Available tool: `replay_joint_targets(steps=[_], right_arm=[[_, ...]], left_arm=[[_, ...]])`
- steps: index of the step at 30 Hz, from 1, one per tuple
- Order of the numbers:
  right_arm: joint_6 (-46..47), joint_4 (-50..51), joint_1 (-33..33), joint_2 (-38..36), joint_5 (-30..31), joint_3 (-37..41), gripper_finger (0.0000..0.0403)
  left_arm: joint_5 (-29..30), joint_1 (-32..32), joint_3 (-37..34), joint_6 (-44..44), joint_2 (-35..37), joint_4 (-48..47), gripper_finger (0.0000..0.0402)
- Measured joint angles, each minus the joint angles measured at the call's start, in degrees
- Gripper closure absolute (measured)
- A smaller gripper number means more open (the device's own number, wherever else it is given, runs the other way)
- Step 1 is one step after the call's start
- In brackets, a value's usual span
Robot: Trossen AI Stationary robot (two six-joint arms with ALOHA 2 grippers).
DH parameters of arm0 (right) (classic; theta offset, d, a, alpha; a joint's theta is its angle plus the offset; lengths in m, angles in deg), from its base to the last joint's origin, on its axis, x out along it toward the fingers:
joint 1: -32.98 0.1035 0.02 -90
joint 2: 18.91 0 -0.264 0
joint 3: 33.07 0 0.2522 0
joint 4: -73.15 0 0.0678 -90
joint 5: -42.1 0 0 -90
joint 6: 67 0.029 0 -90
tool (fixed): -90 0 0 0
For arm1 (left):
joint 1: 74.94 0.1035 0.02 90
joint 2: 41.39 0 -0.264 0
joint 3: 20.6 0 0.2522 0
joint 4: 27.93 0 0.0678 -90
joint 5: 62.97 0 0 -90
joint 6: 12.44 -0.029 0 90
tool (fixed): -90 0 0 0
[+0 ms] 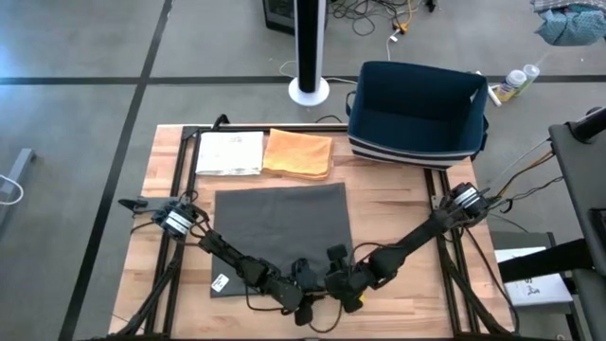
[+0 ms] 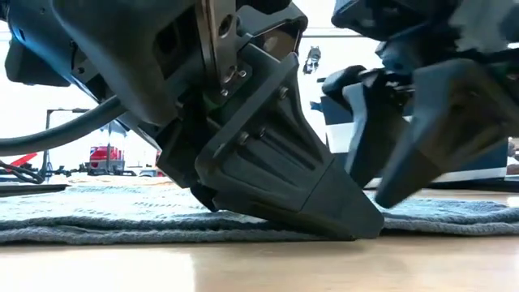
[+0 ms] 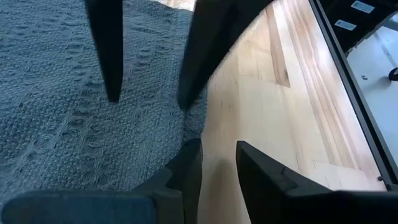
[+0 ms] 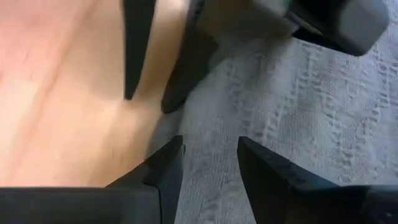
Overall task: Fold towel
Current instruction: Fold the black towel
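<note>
A dark grey towel [image 1: 281, 232] lies spread flat on the pale wooden table [image 1: 398, 204], a near-square sheet with a knitted, ribbed weave that shows as wavy ridges in both wrist views. A small white tag sits at one of its near corners.

Both arms reach down to the towel's near edge and meet there, side by side. The left gripper [image 3: 214, 163] has its jaws parted by a narrow gap right at the towel's hem, one finger over the weave and the other over bare wood; nothing lies between them. The right gripper [image 4: 208, 163] also stands with a narrow gap between its jaws, straddling the same hem, and it grasps nothing. In the low view the blunt, wedge-shaped dark fingers touch or nearly touch the cloth, whose edge lies slightly rumpled on the wood.

Beyond the far edge of the towel, well away from the jaws, lie a folded orange cloth [image 1: 298, 153] and, touching it, a folded white cloth [image 1: 230, 152]. Farther off to the right arm's side stands a navy fabric bin [image 1: 418, 112] with striped sides, open at the top.
</note>
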Motion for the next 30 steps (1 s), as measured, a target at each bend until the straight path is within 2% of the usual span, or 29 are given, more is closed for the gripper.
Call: replay_joint_targets(steps=[6, 9, 13, 19, 25, 30], right_arm=[[5.3, -3.9, -0.2, 1.1, -1.9, 0.0, 0.0271], [8.6, -5.0, 0.3, 3.4, -0.3, 0.0, 0.0272], [11.4, -5.2, 1.3, 4.5, 4.8, -0.4, 0.0263], [11.9, -4.5, 1.4, 3.8, 6.6, -0.7, 0.0263], [13.1, -4.6, 1.3, 3.8, 6.7, -0.8, 0.0294], [13.4, -4.6, 1.4, 3.8, 6.5, -0.8, 0.0338]], left_arm=[[-0.2, 0.0, 0.0, 0.2, 0.0, 0.0, 0.0302], [-0.4, 0.0, 0.0, 0.5, 0.0, 0.0, 0.0302], [-0.4, 0.0, -0.1, 0.7, 0.0, 0.0, 0.0306], [-0.4, 0.0, -0.1, 0.9, 0.0, 0.0, 0.0310], [-0.5, 0.0, -0.1, 0.8, 0.0, 0.0, 0.0302], [-0.5, 0.0, -0.1, 0.8, 0.0, 0.0, 0.0304]])
